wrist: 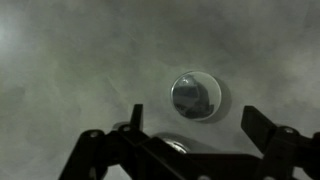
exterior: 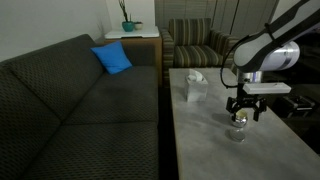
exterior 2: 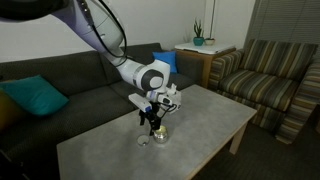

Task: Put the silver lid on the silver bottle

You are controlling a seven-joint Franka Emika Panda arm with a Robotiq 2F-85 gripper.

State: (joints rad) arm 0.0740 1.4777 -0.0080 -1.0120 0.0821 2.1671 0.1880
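Tabletop (exterior: 200,150): pale grey with a cloudy, mottled stone pattern. Silver lid (wrist: 196,96): mirror-bright silver, dark bluish-grey reflections. End effector (exterior: 241,113): black. Arm (exterior: 265,52): white with black joints. Sofa (exterior: 60,110): charcoal, fine speckled weave. Blue cushion (exterior: 113,58): bright, plain. Teal cushion (exterior 2: 35,97): plain. Armchair (exterior 2: 270,85): olive-and-beige stripes. Tissue box (exterior: 194,88): white.

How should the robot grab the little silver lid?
By its round rim, pinching two opposite sides and coming straight down from above. The silver lid seems to lie flat on the table, low and round, so any two opposite edges should work.
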